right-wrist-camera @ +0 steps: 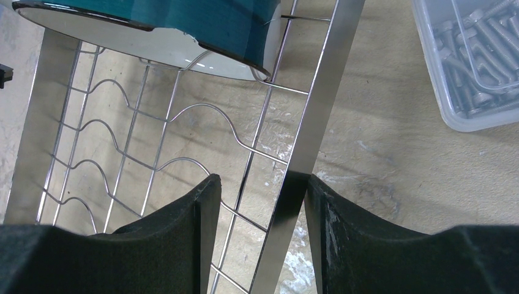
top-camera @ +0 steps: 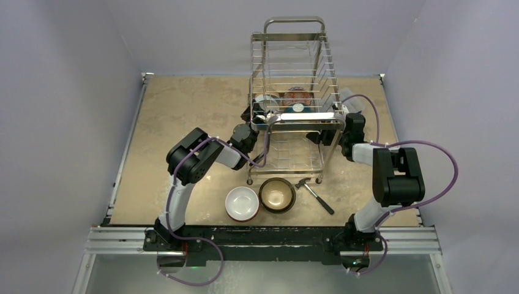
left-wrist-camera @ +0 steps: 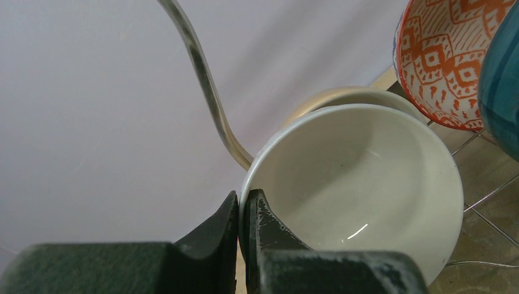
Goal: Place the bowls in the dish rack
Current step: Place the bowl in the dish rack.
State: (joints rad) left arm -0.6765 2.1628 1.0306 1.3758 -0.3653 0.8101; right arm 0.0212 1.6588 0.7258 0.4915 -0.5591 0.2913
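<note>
- Currently your left gripper (left-wrist-camera: 243,199) is pinched tight on the rim of a white bowl (left-wrist-camera: 367,184), with one finger inside the rim and the other outside.
- That white bowl sits tilted inside the dish rack (top-camera: 294,73), toward its left side. You cannot tell from these views which tier it is on.
- Just beyond it, a red-and-white patterned bowl (left-wrist-camera: 447,61) stands on edge in the rack. A teal bowl (left-wrist-camera: 502,79) sits right beside that one, at the edge of the left wrist view.
- Your right gripper (right-wrist-camera: 262,184) is about half open and straddles a flat bar (right-wrist-camera: 318,104) on the rack's right side.
- The bar lies against one finger, and a clear gap separates it from the other finger, so nothing is clamped.
- Above that gripper, the teal bowl rests on a wavy wire shelf (right-wrist-camera: 183,122), with the worktop (top-camera: 183,122) showing through the wires.
- In front of the rack, a second white bowl (top-camera: 242,203) and a brown bowl (top-camera: 277,195) with a cream inside stand upright on the worktop. They are side by side, with rims touching or nearly so.
- A hammer (top-camera: 315,195) lies just to the right of the brown bowl.
- A clear plastic box (right-wrist-camera: 471,61) of bolts sits on the worktop, near the rack's right side.
</note>
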